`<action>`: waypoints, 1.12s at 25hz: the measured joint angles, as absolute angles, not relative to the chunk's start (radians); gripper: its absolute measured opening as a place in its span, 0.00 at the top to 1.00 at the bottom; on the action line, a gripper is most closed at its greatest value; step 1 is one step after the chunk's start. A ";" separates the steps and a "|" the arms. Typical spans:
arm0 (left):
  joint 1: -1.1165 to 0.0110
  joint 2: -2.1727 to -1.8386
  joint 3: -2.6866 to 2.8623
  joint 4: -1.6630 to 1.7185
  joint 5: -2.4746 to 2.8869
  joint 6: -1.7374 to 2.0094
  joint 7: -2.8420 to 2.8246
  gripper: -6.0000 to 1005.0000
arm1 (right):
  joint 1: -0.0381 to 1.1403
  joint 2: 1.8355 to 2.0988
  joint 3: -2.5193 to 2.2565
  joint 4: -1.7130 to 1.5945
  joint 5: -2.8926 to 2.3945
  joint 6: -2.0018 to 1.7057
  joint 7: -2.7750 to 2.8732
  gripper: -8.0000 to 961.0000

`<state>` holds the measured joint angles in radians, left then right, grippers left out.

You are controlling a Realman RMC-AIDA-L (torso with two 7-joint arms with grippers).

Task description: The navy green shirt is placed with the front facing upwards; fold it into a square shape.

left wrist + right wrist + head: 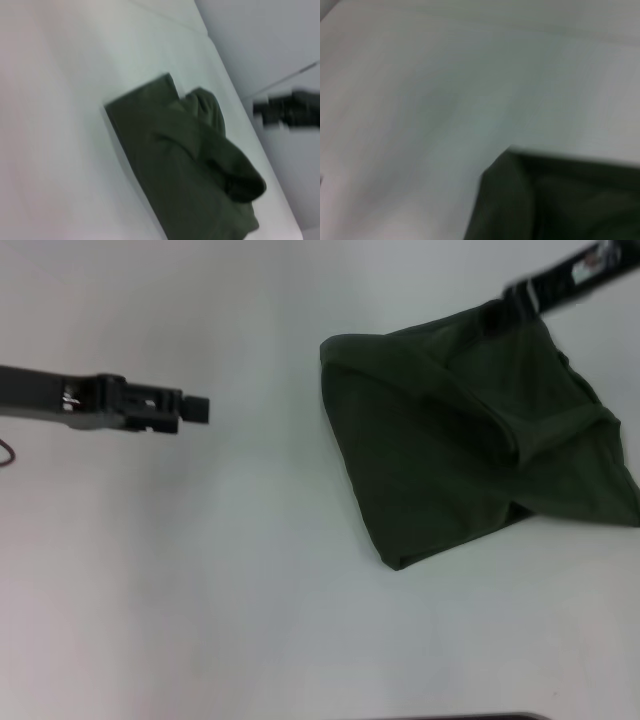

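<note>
Navy green shirt (470, 440) lies bunched, roughly folded but not square, on desk (200, 590); my left fingers (197, 408) hover empty, well apart, right fingers' state unreadable.

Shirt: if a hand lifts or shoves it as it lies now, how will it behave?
The shirt is probably floppy: it lies in soft overlapping folds on the table, so lifting one edge would likely let the layers sag and unfold. Pushed, it would likely bunch rather than slide whole. It should not roll or tip. The right hand is at its far edge; the left hand hangs apart.
</note>
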<state>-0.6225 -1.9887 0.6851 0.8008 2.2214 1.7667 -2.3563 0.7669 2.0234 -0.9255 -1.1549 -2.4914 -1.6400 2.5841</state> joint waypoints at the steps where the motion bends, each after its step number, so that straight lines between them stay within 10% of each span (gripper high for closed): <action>1: -0.625 -1.983 0.677 0.801 2.221 1.769 -2.360 0.22 | 0.770 2.025 -0.936 -1.155 -2.494 -1.673 2.577 0.56; 11: -0.632 -1.963 0.661 0.799 2.220 1.772 -2.388 0.22 | 0.775 2.020 -0.979 -1.173 -2.572 -1.827 2.555 0.56; 28: -0.632 -1.974 0.661 0.798 2.220 1.771 -2.382 0.22 | 0.787 2.083 -1.049 -1.137 -2.745 -1.718 2.582 0.57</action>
